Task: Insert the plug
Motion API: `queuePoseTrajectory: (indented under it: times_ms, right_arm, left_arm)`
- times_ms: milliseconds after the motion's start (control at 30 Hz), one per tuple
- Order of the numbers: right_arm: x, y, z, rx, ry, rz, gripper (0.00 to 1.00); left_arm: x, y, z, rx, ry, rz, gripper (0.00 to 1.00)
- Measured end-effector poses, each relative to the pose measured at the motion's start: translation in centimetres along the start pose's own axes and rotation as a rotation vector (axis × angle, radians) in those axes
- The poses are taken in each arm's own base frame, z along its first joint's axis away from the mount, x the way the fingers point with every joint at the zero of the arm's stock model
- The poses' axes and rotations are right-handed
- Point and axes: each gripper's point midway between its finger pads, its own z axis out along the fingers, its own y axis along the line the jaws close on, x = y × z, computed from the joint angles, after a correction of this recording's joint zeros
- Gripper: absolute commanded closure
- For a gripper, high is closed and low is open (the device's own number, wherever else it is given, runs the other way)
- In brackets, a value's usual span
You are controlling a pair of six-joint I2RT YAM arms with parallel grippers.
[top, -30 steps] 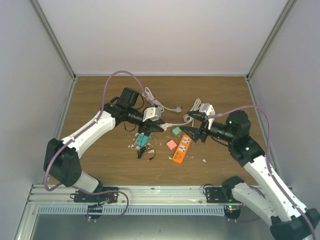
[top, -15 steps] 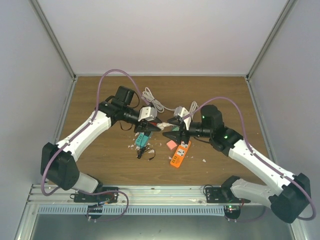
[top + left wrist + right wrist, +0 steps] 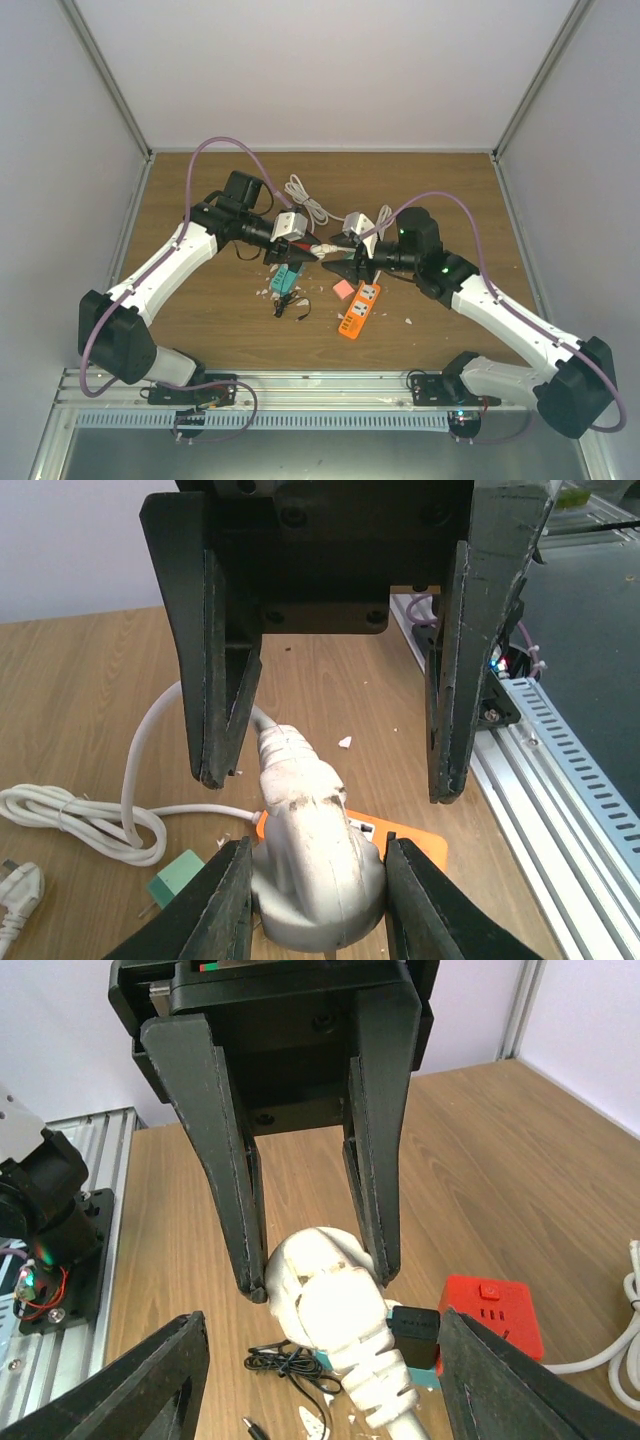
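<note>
Counter [image 3: 200, 330]: is carrying the whole job, with both arms reaching in to meet over its middle
Power strip [image 3: 358, 311]: is lying flat on the counter well under and to the near side of the right hand [image 3: 345, 268]; nothing is sitting in its sockets as far as the overhead view is showing, so the insertion itself is not yet done
Cord [image 3: 305, 200]: is trailing from the plug back past the right hand and lying in loops beyond it
Left hand: is clamping its fingertips on the body of the plug [image 3: 310, 820], one on each flank, holding it clear of the counter
Right hand: is standing with its fingers apart on either side of the plug, not pressing on it in the right wrist view
Plug: is hanging between the two hands, well above the strip
Done so far: the plug is being held off the counter, well above the strip
Left to do: judging from this, lining up the pins over a socket and pushing them home
Hard to make out: the strip's socket holes are looking too small overhead, and both wrist views are cutting the strip off
Hidden: the plug's pins are facing away from every camera
</note>
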Motion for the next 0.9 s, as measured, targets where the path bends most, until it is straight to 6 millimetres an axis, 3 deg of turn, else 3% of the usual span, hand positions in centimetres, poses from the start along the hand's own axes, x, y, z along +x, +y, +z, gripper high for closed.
queuePoseTrajectory:
  times_ms: [100, 733, 900]
  right_arm:
    - [0.0, 0.0, 0.0, 0.000, 0.000, -0.015, 0.37]
    - [-0.5, -0.5, 1.0, -0.019, -0.007, -0.042, 0.72]
    - [-0.5, -0.4, 1.0, -0.031, -0.009, -0.050, 0.89]
  left_arm:
    - [-0.1, 0.0, 0.0, 0.003, -0.004, 0.000, 0.72]
    - [-0.1, -0.1, 0.0, 0.004, -0.005, -0.003, 0.72]
    - [-0.1, -0.1, -0.1, 0.007, -0.012, -0.007, 0.72]
